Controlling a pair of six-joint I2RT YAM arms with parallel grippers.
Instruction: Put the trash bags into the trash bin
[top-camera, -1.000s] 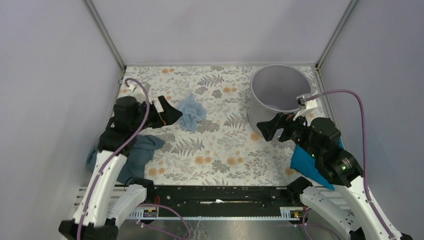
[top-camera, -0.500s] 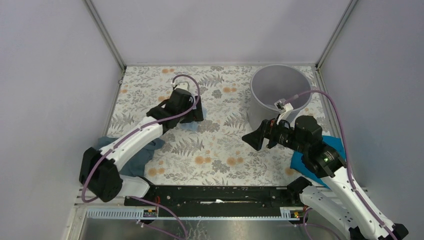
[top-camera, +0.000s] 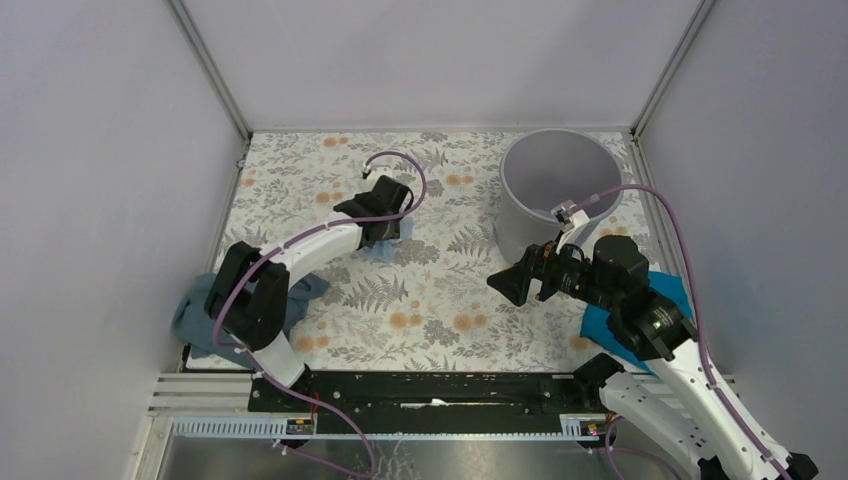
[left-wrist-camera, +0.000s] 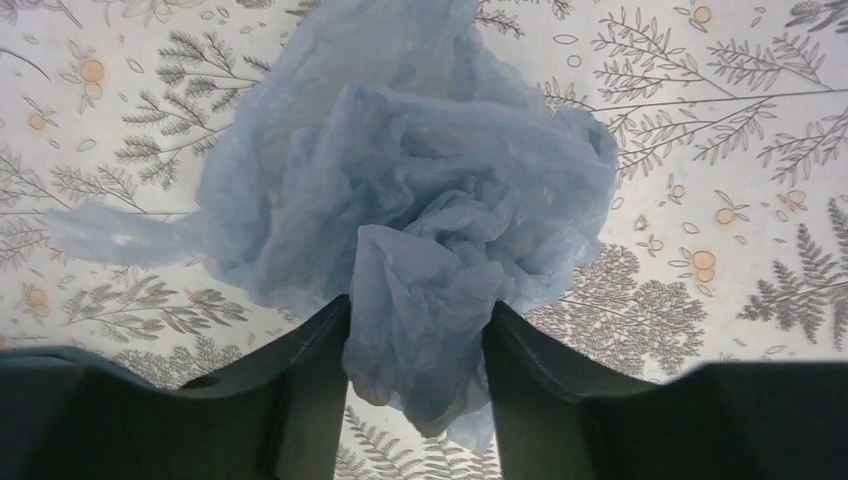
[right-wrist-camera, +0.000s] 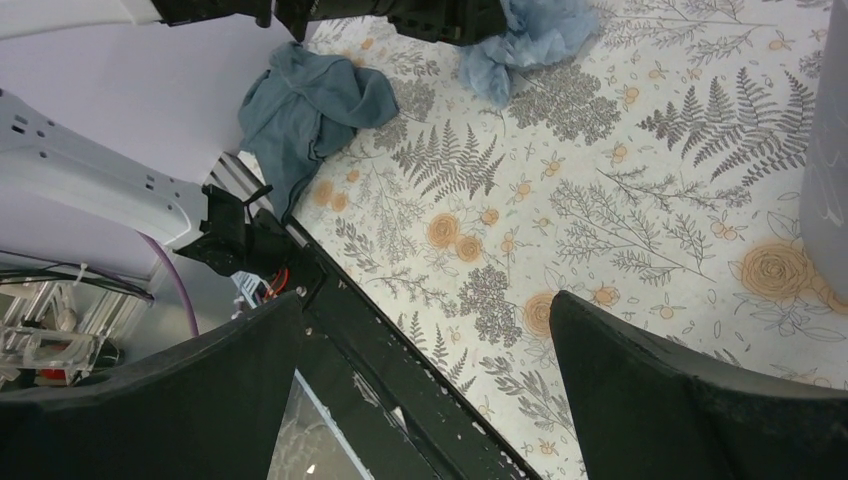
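Note:
The trash bag (left-wrist-camera: 420, 190) is a crumpled pale-blue film lying on the floral table top at mid-left; only a bit of it (top-camera: 383, 250) shows under the arm in the top view. My left gripper (left-wrist-camera: 415, 312) points down on it, and its two fingers (left-wrist-camera: 325, 335) press a fold of the film from both sides. The round light-grey trash bin (top-camera: 515, 232) stands upright at the back right. My right gripper (top-camera: 515, 283) hovers open in front of the bin, nothing between its fingers (right-wrist-camera: 650, 350). The bin's wall (right-wrist-camera: 832, 150) shows at the right edge of the right wrist view.
A dark teal-grey cloth (top-camera: 205, 320) lies at the left near edge, also seen in the right wrist view (right-wrist-camera: 310, 105). A bright blue cloth (top-camera: 608, 328) lies under my right arm. Grey enclosure walls stand on three sides. A black rail (top-camera: 430, 385) runs along the near edge.
My left arm lowered onto the trash bag, its jaws narrowing around a fold. My right gripper shifted slightly left, still open.

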